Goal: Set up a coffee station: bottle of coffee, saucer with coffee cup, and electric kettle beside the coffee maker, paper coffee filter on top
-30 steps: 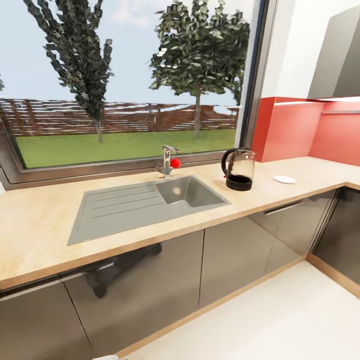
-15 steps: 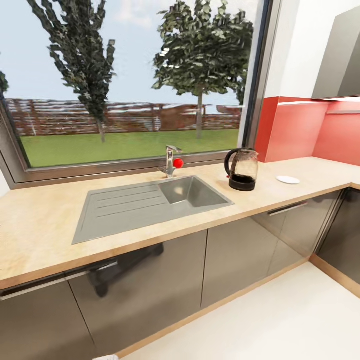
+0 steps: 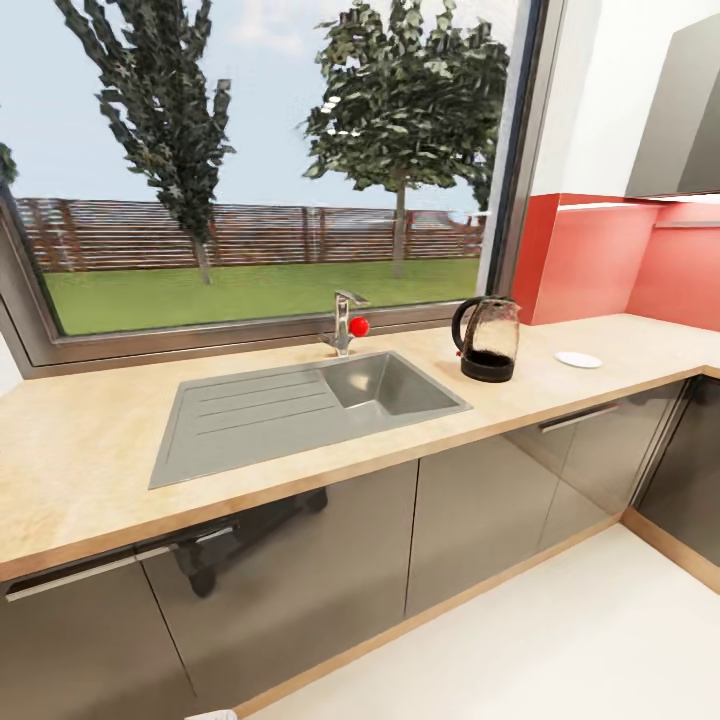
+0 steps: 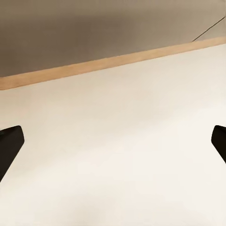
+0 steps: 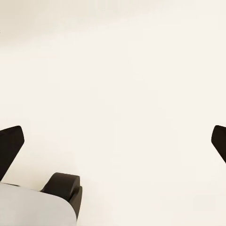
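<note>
In the head view we face the kitchen countertop (image 3: pixel 80 470), a long light-brown worktop over grey cabinet fronts (image 3: pixel 480 520); a steel sink (image 3: pixel 300 405) with a drainer is set into it below a wide window (image 3: pixel 250 170), and a tap (image 3: pixel 343 322) with a red knob stands at the sink's back edge; the electric kettle (image 3: pixel 487 339) stands upright on the worktop just beside the sink's basin end, its black handle turned toward the tap; the saucer (image 3: pixel 578 359) lies flat on the worktop beyond the kettle, apart from it and near the red splashback (image 3: pixel 600 260); a dark grey overhead unit (image 3: pixel 680 110) hangs above that corner.

In the left wrist view our left gripper (image 4: pixel 113 141) has its jaws spread wide with nothing between them; past the jaws we see pale floor (image 4: pixel 117 155) and, further out, a wooden plinth strip (image 4: pixel 108 63) under a grey cabinet face.

In the right wrist view our right gripper (image 5: pixel 113 141) also stands wide and empty; pale floor lies between and beyond the jaws, and near one fingertip (image 5: pixel 10 141) a dark rounded part and a white-grey surface of the robot's base (image 5: pixel 52 197) show.
</note>
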{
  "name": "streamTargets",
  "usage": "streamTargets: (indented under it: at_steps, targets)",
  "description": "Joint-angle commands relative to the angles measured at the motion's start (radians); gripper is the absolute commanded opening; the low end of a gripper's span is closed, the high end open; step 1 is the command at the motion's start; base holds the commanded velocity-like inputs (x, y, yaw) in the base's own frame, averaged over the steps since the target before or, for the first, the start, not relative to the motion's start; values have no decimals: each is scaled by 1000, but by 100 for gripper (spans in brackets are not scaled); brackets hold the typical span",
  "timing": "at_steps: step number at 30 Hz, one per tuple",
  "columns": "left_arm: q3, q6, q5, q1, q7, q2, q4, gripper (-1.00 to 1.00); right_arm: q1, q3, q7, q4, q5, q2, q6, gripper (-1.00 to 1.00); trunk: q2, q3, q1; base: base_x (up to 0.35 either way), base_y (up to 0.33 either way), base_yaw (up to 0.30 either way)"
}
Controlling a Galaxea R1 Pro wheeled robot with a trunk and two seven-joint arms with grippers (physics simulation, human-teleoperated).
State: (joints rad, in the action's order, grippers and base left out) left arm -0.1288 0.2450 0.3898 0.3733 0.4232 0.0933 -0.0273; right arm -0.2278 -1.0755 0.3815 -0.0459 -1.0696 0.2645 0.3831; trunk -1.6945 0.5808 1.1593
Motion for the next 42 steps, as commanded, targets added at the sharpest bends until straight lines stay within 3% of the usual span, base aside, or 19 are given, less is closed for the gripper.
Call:
streamTargets:
  at_steps: [1,4,6,9,10,13,14,19,23,26,31,36,38,40,42]
  targets:
    - [-8,3,9,1,3,0,1,100,-1,-6,13,-3,-12,-1,2,100,-1,1,0,0,0,0]
    - [-8,3,9,1,3,0,1,100,-1,-6,16,-3,-13,0,2,100,-1,1,0,0,0,0]
    - [-8,3,9,0,3,0,1,100,-30,-5,104,1,-40,22,134,100,-1,1,0,0,0,0]
    - [-8,3,9,0,3,0,1,100,-97,-5,172,3,-96,50,220,100,-1,1,0,0,0,0]
    - [-8,3,9,0,3,0,2,100,-193,-4,267,4,-142,77,188,100,-1,1,0,0,0,0]
    - [-8,3,9,0,3,0,3,100,-259,-4,365,4,-170,105,116,100,-1,1,0,0,0,0]
    - [-8,3,9,-1,3,0,2,100,-291,-4,411,4,-196,117,69,100,-1,1,0,0,0,0]
    - [-8,3,9,-1,2,0,2,100,-369,-4,480,4,-280,142,-54,100,-1,1,0,0,0,0]
    - [-8,3,9,-1,2,0,1,100,-436,-4,523,6,-333,178,-152,100,-1,1,0,0,0,0]
    - [-8,3,9,-1,2,0,1,100,-477,-4,558,7,-346,191,-193,100,-1,1,0,0,0,0]
    - [-8,2,10,-1,1,0,2,100,-620,-4,678,7,-356,206,-287,100,-1,1,0,0,0,0]
    - [-8,0,11,-1,0,0,3,100,-722,-4,704,12,-358,226,-356,100,-1,1,0,0,0,0]
    - [-7,-1,11,-1,0,0,3,100,-780,-4,709,21,-357,232,-398,100,-1,1,0,0,0,0]
    - [-6,-1,12,-1,0,-1,4,100,-875,-5,711,31,-357,236,-474,100,-1,1,0,0,0,0]
    - [-5,-1,12,-1,0,-1,4,100,-923,-5,711,58,-357,237,-499,100,-1,1,0,0,0,0]
